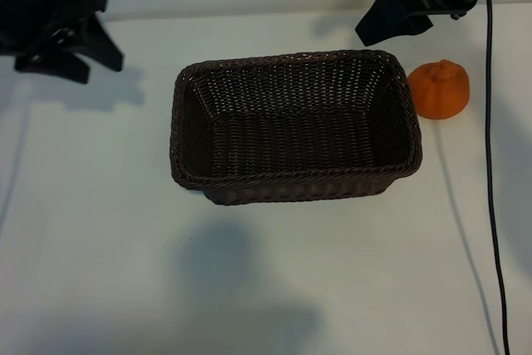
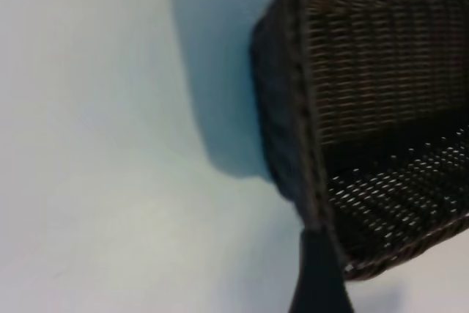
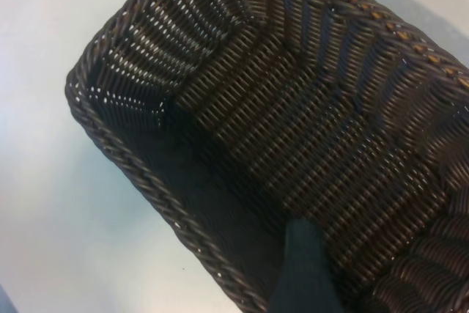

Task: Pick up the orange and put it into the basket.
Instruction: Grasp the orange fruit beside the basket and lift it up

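Observation:
The orange (image 1: 440, 90) sits on the white table just right of the basket (image 1: 295, 193), close to its right end. The dark brown wicker basket stands in the middle with nothing in it. My right gripper (image 1: 376, 27) hangs open above the basket's far right corner, left of and behind the orange, holding nothing. My left gripper (image 1: 110, 29) hovers open at the far left, well away from the basket. In the left wrist view one of its fingers (image 2: 316, 276) shows beside the basket's end wall (image 2: 282, 108). In the right wrist view a finger (image 3: 304, 269) shows over the basket's inside (image 3: 293, 122). No orange shows in either wrist view.
A black cable (image 1: 490, 172) runs down the table's right side, past the orange. White table (image 1: 100, 230) stretches in front of the basket and to its left.

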Available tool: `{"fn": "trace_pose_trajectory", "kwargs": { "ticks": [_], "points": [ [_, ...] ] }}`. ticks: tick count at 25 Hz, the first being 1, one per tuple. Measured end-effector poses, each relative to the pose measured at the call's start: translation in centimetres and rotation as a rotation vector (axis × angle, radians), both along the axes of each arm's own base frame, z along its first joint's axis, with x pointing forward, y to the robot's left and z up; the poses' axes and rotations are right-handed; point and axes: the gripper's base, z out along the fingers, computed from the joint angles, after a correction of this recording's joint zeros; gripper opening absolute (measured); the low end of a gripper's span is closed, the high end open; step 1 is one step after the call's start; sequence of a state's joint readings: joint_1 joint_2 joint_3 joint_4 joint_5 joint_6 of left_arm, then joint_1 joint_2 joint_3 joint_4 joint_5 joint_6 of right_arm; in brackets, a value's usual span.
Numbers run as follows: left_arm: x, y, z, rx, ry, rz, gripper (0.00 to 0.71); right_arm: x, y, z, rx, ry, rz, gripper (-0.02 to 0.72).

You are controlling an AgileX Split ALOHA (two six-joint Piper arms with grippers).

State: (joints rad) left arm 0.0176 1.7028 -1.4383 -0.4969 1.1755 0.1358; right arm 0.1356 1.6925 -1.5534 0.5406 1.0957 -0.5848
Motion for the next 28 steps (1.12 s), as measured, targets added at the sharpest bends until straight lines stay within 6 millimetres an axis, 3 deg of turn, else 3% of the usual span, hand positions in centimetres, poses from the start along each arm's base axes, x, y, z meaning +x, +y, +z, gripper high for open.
{"fn": "trace_pose_trajectory", "kwargs": {
  "ticks": [6,28],
  "points": [
    [-1.2,1.2,-1.8,0.003,0.048,-0.015,0.517,0.0,0.0,0.0,0.000,-0.001,-0.001,0.504],
    [-1.1,0.2,-1.0,-0.129,0.003,-0.036,0.517,0.0,0.0,0.0,0.001,-0.001,-0.001,0.504]
  ]
}}
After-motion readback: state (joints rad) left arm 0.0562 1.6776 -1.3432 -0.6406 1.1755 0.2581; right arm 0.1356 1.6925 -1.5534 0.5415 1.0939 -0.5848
